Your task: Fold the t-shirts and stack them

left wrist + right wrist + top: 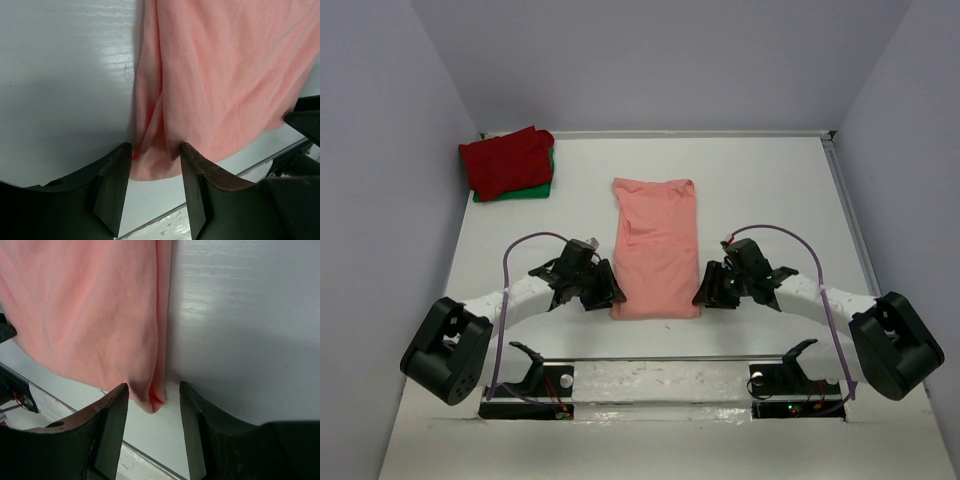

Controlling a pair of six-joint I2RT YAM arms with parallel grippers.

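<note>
Pink shirt: the salmon-pink t-shirt lies as a long folded strip in the middle of the table
Left gripper: jaws apart at the near left corner, cloth touching both (if it is pinched, I cannot tell)
Right gripper: jaws open around the near right corner
Stack: the dark red t-shirt lies on the green t-shirt, far left corner

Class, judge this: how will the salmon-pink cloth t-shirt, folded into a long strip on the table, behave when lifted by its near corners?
Probably floppy: the salmon-pink cloth t-shirt shows soft wrinkles and bunches at the corner between the left fingers, so it should sag between grips. Likely light, being thin fabric. Layers may slip apart, since nothing pins the folds.
</note>
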